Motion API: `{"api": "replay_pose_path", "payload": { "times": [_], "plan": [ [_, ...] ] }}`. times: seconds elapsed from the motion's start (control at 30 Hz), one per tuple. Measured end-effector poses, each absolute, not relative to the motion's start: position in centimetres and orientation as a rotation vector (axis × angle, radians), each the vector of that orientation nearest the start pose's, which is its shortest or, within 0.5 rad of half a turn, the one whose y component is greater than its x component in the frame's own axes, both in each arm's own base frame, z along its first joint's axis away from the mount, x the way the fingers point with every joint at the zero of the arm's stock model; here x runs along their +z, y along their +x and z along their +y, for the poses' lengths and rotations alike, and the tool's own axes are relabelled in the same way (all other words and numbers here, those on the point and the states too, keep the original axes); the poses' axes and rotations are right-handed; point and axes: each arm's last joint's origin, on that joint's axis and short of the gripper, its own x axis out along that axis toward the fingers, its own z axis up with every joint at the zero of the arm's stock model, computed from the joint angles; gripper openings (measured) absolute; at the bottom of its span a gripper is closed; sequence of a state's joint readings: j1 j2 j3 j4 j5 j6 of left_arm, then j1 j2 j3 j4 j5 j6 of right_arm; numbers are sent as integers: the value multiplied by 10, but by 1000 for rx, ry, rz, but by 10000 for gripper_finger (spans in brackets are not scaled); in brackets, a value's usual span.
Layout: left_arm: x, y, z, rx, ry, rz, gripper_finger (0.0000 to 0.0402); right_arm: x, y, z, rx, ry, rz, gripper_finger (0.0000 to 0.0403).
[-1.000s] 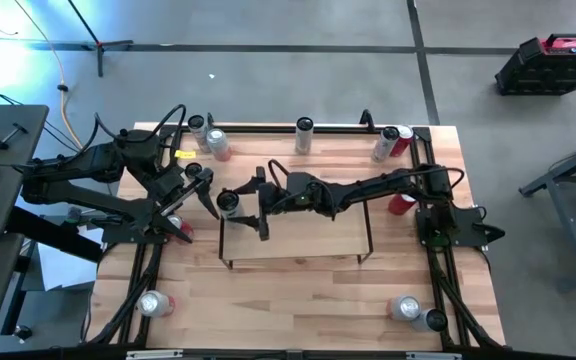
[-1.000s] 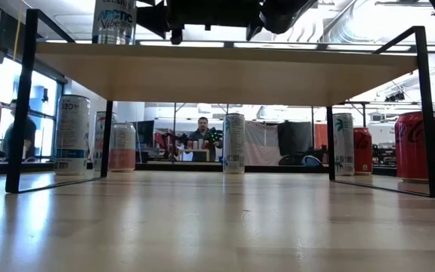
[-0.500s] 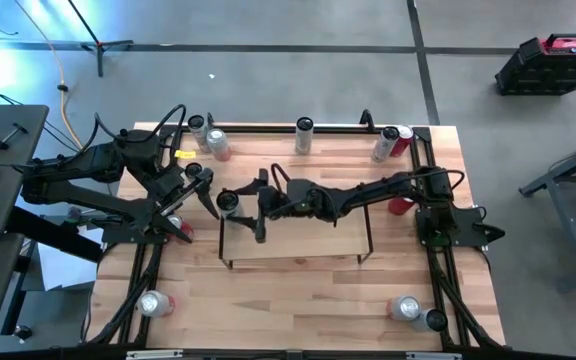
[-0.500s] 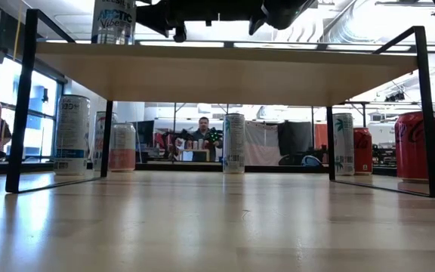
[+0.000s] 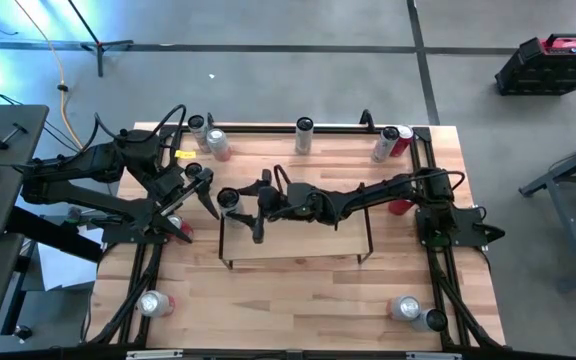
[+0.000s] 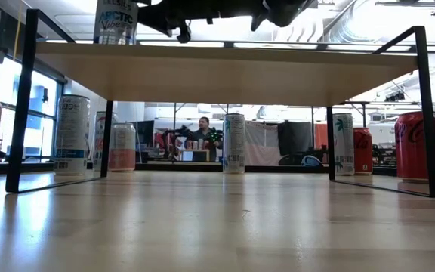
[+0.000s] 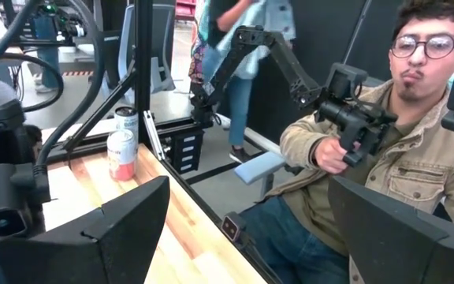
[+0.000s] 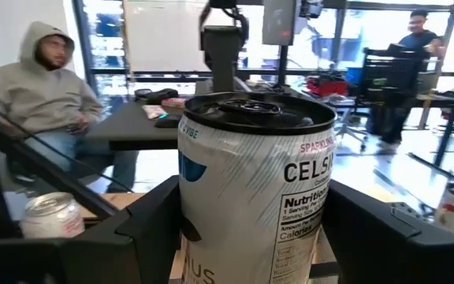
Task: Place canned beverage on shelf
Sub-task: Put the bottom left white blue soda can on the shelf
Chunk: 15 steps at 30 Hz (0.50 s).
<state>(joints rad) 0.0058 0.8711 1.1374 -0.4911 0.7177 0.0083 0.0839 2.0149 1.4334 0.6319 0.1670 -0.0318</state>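
Can [image 5: 229, 201], white, upright on the shelf [image 5: 298, 245] at its left end. Right claw [image 5: 248, 207] straddles it, fingers either side, gripping. Left claw [image 5: 196, 192] hovers just beside over the worktop [image 5: 298, 300], spread wide, empty.

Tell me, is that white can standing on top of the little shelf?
Yes, the white can stands upright on the shelf board's left end, seen from the low view.

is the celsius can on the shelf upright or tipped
Upright: the can stands top-up between the right gripper fingers, on the shelf.
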Motion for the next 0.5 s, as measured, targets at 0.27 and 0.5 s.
{"api": "replay_pose_path", "payload": {
  "times": [0.27,0.5],
  "plan": [
    [407,158,-18,-710,-76,219,337,263,463,43,-277,-57,-44,257],
    [407,158,-18,-710,-75,219,337,264,464,35,-287,-35,-61,257]
  ]
}}
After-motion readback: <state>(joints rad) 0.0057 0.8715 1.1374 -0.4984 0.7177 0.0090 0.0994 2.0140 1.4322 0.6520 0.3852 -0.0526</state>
